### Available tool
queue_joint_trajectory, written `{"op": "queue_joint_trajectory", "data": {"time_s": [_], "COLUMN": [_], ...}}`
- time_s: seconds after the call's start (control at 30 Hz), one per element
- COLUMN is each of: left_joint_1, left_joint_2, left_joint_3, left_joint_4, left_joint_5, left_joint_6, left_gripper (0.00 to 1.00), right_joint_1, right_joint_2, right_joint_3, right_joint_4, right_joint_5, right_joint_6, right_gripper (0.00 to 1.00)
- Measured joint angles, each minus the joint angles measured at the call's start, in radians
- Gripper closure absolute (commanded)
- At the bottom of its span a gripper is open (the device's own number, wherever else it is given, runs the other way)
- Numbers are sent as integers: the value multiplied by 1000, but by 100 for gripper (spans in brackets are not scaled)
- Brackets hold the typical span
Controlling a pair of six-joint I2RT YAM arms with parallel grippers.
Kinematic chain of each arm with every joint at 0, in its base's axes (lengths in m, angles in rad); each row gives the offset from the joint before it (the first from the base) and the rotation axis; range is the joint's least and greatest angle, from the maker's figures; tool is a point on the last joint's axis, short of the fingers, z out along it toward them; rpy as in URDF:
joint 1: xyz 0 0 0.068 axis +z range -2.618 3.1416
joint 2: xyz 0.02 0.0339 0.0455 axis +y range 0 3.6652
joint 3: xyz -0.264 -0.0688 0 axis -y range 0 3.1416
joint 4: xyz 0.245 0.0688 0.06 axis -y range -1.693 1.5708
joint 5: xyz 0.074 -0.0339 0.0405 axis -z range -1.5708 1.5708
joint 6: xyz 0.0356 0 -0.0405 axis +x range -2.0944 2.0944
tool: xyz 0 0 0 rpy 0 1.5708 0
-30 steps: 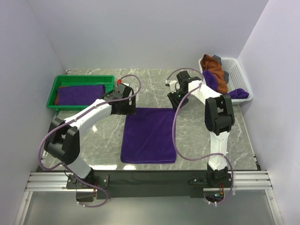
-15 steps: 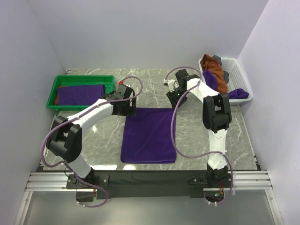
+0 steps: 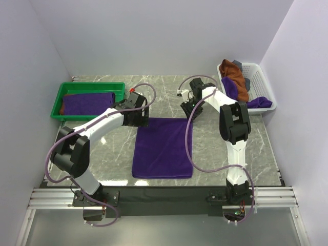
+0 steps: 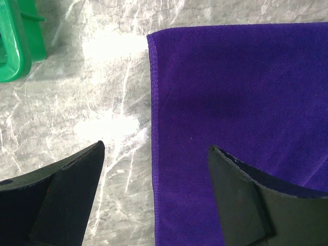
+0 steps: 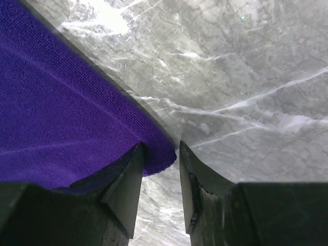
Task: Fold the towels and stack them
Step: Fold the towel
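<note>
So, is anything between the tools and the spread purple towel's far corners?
Nothing visible. The left tool hangs open over the left edge of the purple towel; the right tool is at its far-right corner.

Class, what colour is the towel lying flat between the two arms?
The towel is deep purple, clearest in the top external view.

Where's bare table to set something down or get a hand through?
Bare table: the far strip between green tray and white basket; the patch between the spread purple towel and the right arm. Crowded: the towel's far corners, with the left gripper open over one and the right gripper at the other.
</note>
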Motion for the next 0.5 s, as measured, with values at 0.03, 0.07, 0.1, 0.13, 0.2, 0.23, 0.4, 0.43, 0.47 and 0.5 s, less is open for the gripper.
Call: {"op": "queue_joint_trajectory", "data": {"time_s": [0.03, 0.07, 0.1, 0.13, 0.2, 0.23, 0.4, 0.43, 0.47, 0.5], "left_joint_1": [0, 0, 0, 0, 0, 0, 0, 1, 4, 7], "left_joint_2": [0, 0, 0, 0, 0, 0, 2, 5, 12, 25], "left_joint_3": [0, 0, 0, 0, 0, 0, 1, 4, 11, 23], "left_joint_4": [1, 0, 0, 0, 0, 0, 1, 1, 0, 1], "left_joint_5": [0, 0, 0, 0, 0, 0, 0, 0, 0, 3], "left_joint_6": [0, 0, 0, 1, 2, 3, 19, 25, 35, 50], "left_gripper": [13, 13, 13, 13, 13, 13, 22, 22, 21, 19], "right_joint_1": [2, 5, 7, 10, 16, 19, 35, 38, 39, 40], "right_joint_2": [0, 0, 0, 0, 0, 0, 0, -2, -3, -4], "right_joint_3": [0, 0, 0, 0, 0, 0, -5, -6, -8, -10], "right_joint_4": [0, 0, -1, -1, -2, -1, -1, -1, 0, 1], "right_joint_5": [4, 8, 13, 20, 31, 35, 50, 54, 56, 57], "right_joint_6": [0, -1, 0, -1, -1, -4, -2, -3, -3, -3], "right_gripper": [60, 60, 60, 61, 71, 74, 97, 98, 98, 99]}}
